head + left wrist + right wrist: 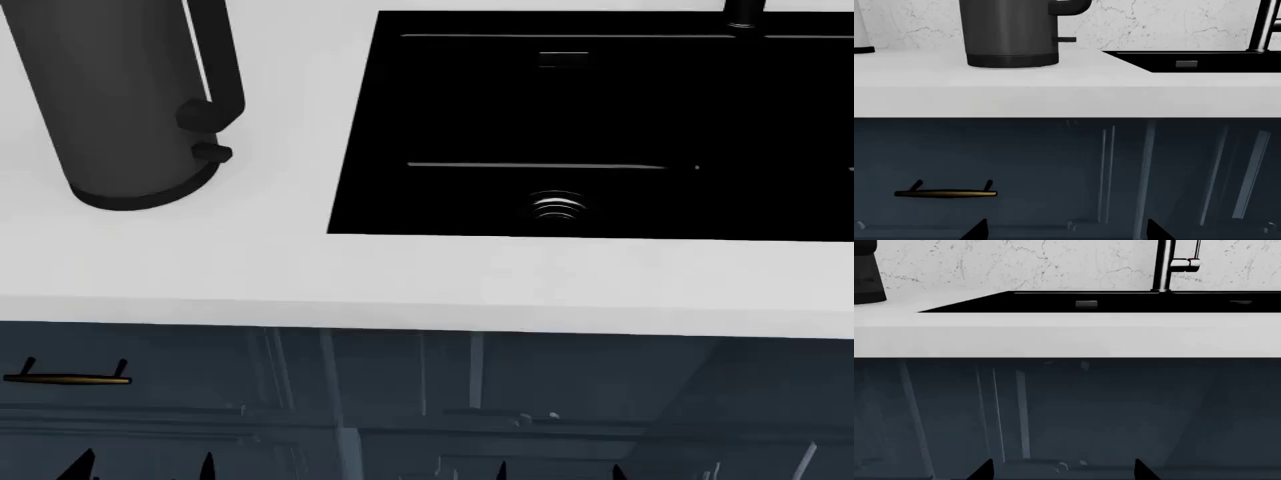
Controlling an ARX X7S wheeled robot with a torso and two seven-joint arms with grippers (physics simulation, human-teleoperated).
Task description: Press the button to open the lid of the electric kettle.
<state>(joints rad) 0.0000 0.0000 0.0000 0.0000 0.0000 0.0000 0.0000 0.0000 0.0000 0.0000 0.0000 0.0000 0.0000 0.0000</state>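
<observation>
While both grippers hang wide below the bench's front edge, the electric kettle stands untouched; pressing remains undone.

Rendering crisply throughout, with no blur, grain or bending at the edges. Lighting evenly and softly from above, leaving the white countertop glowing bright, nearly washing out at its front lip. Casting only a faint soft shadow under the electric kettle, toward 6 o'clock in the head view. Swallowing almost all detail inside the black sink, apart from thin highlights on the drain at 6 o'clock. Showing pale streaky reflections across the dim blue-grey cabinet fronts, and a small glint along the brass handle.
</observation>
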